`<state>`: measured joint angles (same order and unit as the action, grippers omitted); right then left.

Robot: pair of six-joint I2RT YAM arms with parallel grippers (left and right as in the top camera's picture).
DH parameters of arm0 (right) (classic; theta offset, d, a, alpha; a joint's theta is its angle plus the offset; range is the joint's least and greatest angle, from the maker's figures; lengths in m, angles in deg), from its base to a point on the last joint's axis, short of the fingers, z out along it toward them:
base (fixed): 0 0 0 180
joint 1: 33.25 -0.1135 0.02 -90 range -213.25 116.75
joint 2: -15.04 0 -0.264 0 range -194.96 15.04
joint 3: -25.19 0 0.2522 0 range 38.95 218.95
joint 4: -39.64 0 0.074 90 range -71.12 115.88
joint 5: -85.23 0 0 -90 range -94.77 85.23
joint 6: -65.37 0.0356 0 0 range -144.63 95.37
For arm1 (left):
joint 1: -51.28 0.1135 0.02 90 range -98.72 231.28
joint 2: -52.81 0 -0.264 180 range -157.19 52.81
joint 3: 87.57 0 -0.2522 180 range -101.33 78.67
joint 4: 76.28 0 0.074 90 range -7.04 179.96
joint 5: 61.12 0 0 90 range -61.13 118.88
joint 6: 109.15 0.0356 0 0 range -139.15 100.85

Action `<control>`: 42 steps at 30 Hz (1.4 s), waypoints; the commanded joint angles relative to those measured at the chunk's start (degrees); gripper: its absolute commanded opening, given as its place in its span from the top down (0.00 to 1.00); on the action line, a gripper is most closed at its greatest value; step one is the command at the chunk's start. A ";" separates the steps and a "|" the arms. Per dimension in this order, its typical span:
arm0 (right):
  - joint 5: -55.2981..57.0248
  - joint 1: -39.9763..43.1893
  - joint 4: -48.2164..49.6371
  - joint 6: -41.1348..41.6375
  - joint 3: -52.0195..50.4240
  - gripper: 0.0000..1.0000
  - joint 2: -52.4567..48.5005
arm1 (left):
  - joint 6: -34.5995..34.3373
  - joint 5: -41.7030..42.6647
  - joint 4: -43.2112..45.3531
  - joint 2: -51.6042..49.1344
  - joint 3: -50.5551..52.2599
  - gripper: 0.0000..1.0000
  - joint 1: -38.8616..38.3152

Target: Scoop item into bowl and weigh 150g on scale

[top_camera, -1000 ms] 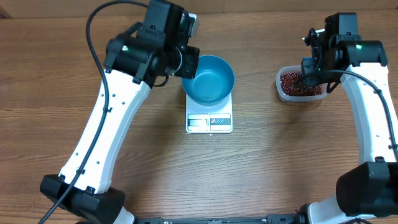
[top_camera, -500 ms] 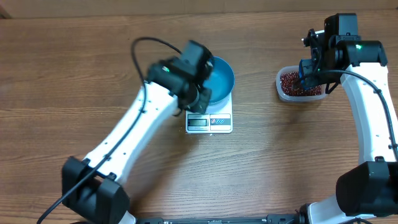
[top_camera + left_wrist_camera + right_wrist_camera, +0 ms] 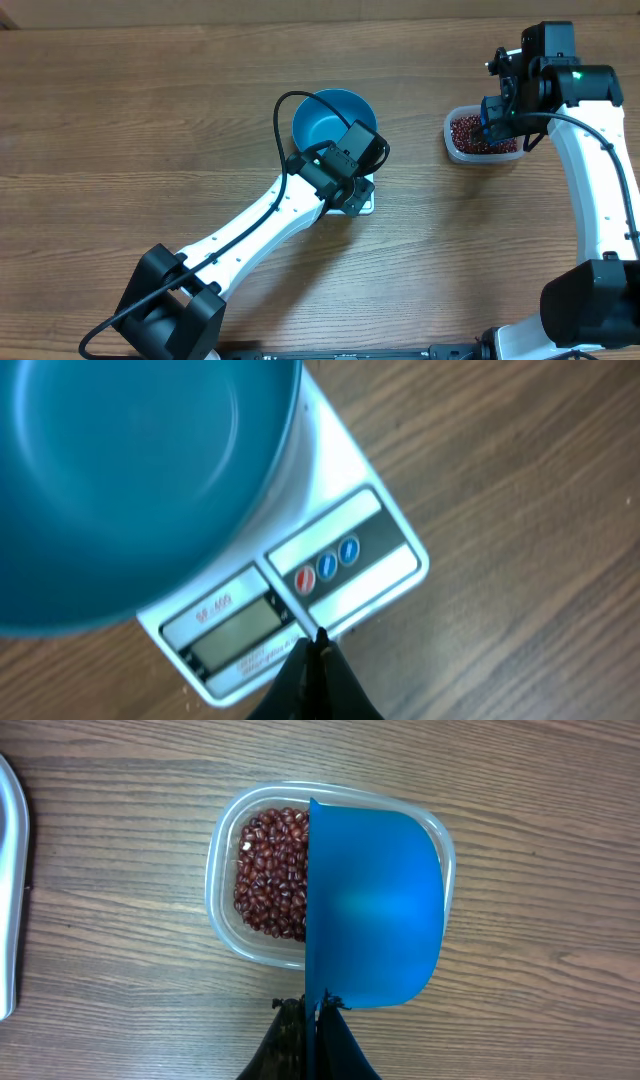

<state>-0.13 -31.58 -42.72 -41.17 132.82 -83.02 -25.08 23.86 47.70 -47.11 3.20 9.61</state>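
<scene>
The bowl [image 3: 318,122] was bright blue and plain all over. The scale [image 3: 340,575] was white, its strip grey, with one red button [image 3: 305,580] and two blue buttons [image 3: 338,559] on it. At the upper right of the overhead view, the beans [image 3: 268,870] were dark red-brown in a clear tub [image 3: 222,870], and the scoop [image 3: 375,910] was blue too. The table [image 3: 120,120] was brown with streaky wood grain. The left arm [image 3: 260,225] and right arm [image 3: 600,170] were white with black joints.
</scene>
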 commanded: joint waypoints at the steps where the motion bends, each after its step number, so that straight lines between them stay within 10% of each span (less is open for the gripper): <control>1: -0.50 -0.04 0.09 0.48 1.36 0.96 0.26 | 0.28 -1.16 4.20 0.17 1.88 0.96 0.00; 42: -0.46 -0.04 -0.02 0.48 1.33 0.96 0.20 | -9.94 -6.97 20.55 -0.28 14.36 0.96 -2.49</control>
<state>-0.11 -31.58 -43.38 -41.14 132.82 -83.02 -33.67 18.04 67.63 -47.11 17.19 7.89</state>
